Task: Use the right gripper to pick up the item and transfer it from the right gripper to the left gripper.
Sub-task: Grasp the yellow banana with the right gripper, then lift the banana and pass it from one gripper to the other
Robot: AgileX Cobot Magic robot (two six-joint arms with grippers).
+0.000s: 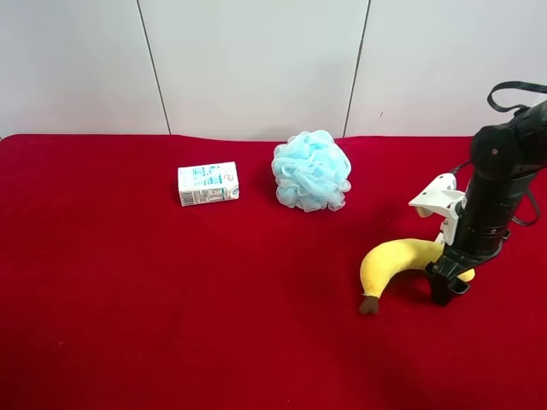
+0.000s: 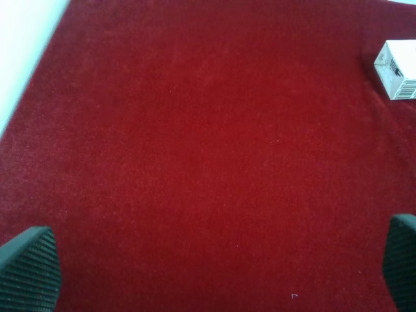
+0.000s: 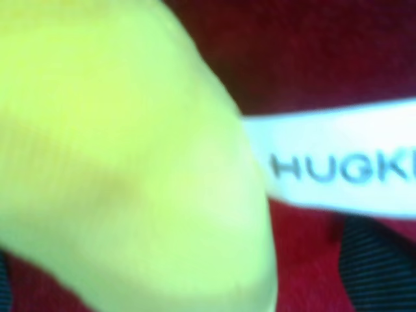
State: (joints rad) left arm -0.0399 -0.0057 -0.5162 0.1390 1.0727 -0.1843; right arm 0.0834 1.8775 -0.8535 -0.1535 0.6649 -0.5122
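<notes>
The yellow plush banana (image 1: 397,256) lies on the red cloth at the exterior high view's right, brown stem tip (image 1: 369,304) pointing toward the front. The right gripper (image 1: 444,290), on the black arm with a white bracket (image 1: 438,198), is lowered onto the banana's other end. In the right wrist view the banana (image 3: 130,149) fills the picture, with its white tag (image 3: 338,166) beside it. The right gripper (image 3: 188,279) stands open with a finger on each side of the banana. The left gripper (image 2: 214,273) is open and empty above bare red cloth; its arm is outside the exterior high view.
A light-blue mesh pouf (image 1: 312,171) sits at the back centre. A small white printed carton (image 1: 208,184) lies to its left and also shows in the left wrist view (image 2: 398,78). The red cloth (image 1: 171,299) meets a white wall at the back.
</notes>
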